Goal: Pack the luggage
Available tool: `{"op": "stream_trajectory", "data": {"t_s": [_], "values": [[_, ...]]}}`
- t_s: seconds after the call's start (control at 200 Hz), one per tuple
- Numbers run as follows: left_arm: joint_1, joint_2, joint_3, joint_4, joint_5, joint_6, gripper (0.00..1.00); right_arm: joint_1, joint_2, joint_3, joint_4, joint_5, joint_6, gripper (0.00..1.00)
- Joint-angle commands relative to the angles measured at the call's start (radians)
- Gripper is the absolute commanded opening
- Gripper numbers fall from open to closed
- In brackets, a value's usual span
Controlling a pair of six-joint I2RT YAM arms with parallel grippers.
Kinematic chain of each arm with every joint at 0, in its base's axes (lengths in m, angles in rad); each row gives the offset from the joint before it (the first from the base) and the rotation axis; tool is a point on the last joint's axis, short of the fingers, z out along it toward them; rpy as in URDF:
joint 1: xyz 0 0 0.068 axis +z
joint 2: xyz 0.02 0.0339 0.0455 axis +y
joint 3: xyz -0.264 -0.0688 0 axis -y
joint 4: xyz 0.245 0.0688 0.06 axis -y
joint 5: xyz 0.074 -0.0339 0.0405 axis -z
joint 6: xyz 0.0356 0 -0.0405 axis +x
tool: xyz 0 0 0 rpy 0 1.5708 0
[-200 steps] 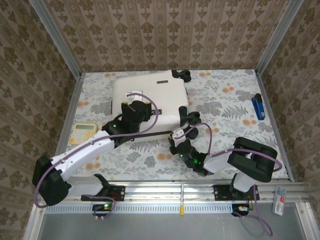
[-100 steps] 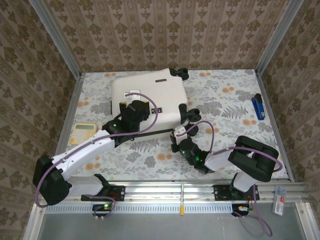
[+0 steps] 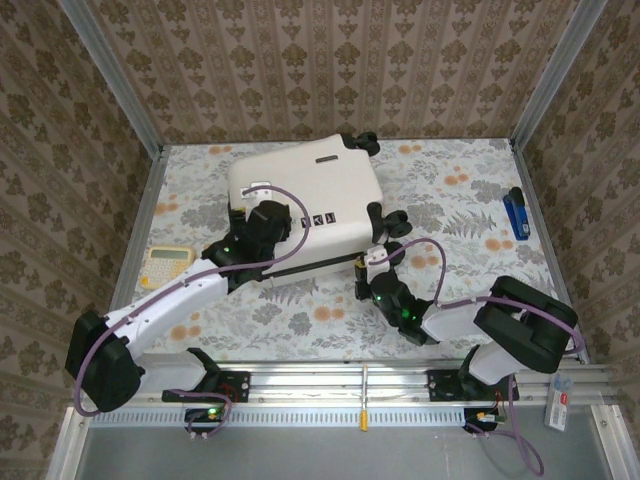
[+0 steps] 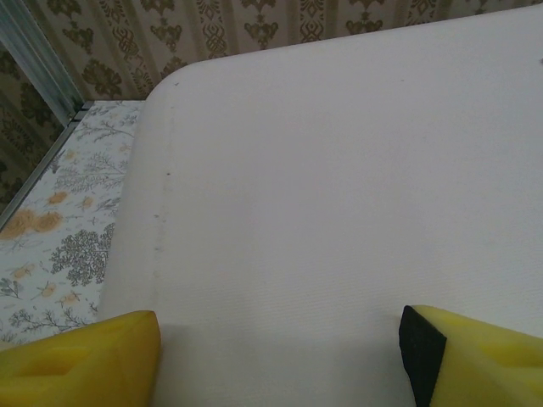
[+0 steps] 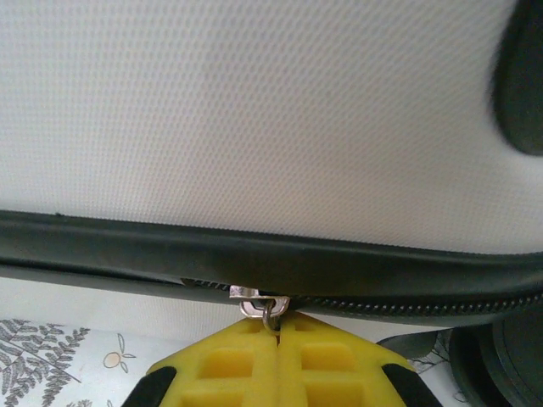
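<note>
1. right gripper (image 5: 276, 329): yellow fingers pressed together, pinching the small metal zip pull (image 5: 265, 307) at the dark seam (image 5: 254, 254) of the luggage (image 3: 310, 200).
2. left gripper (image 4: 280, 343): fingers wide apart over the flat white lid, nothing between them.
3. the luggage lies flat and shut at the middle-back of the table (image 3: 460, 200), a little skewed, its wheels (image 3: 392, 222) toward the right arm.
4. the step looks like running the zip round the seam. to do it well, i'd pull along the seam line, not away from the shell, so the pull does not slip out of the pads. the wrist should stay low and go slowly at the corner by the wheels. the left arm should bear down on the lid so the case does not swivel with the pull.
5. hard to make out:
   - whether the left fingers touch the lid or hang just above it
   - which side of the pull is already zipped: teeth show on its right, and the left is a plain dark band
   - what is inside the case
6. a calculator (image 3: 168, 264) lies well apart, at the left edge.
</note>
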Motion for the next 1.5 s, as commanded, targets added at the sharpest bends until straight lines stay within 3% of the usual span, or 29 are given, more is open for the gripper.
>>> {"op": "stream_trajectory", "data": {"t_s": [0.0, 0.59, 0.79, 1.06, 1.25, 1.495], "values": [[0.015, -0.004, -0.021, -0.026, -0.019, -0.025, 0.76, -0.050, -0.050, -0.014, -0.033, 0.087, 0.060, 0.00], [0.116, 0.040, -0.053, 0.033, 0.035, 0.028, 0.76, -0.262, -0.190, -0.076, -0.083, -0.145, 0.026, 0.00], [0.166, 0.039, -0.082, 0.158, 0.126, 0.149, 0.76, -0.407, -0.198, -0.061, -0.097, -0.490, -0.013, 0.00], [0.262, 0.034, -0.020, 0.166, 0.300, 0.287, 0.76, -0.399, -0.155, -0.019, -0.112, -0.632, -0.009, 0.00], [0.219, 0.034, 0.158, 0.055, 0.466, 0.321, 0.77, -0.396, -0.163, -0.014, -0.121, -0.607, -0.003, 0.00], [0.000, 0.220, 0.445, -0.040, 0.532, 0.378, 0.79, -0.394, -0.145, -0.001, -0.133, -0.616, 0.007, 0.00]]}}
